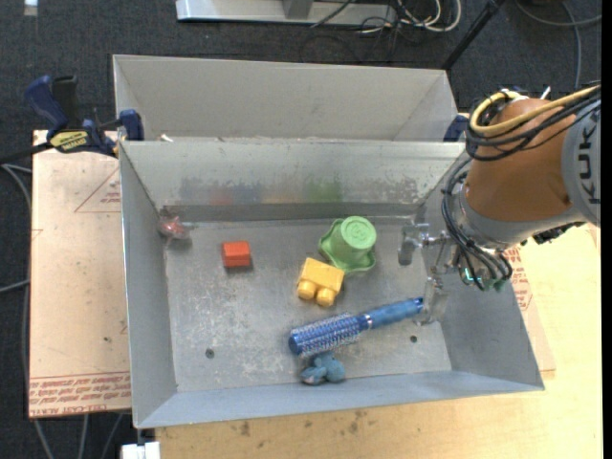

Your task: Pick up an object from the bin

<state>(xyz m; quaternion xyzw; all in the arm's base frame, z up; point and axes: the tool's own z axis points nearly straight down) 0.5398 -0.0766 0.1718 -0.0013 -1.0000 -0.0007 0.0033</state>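
Note:
My gripper hangs low at the right side of the bin, right by the handle end of a blue hairbrush. The brush lies slantwise on the floor, with its bristle head toward the front middle and its handle toward the gripper. Whether the gripper touches the handle I cannot tell. An overturned green cup lies to the left of the gripper, further back. A yellow toy brick lies just in front of the cup.
A small blue-grey lump lies by the front wall under the brush head. A red block sits left of centre. A small pinkish thing is in the back left corner. The arm with its orange cover comes over the right wall.

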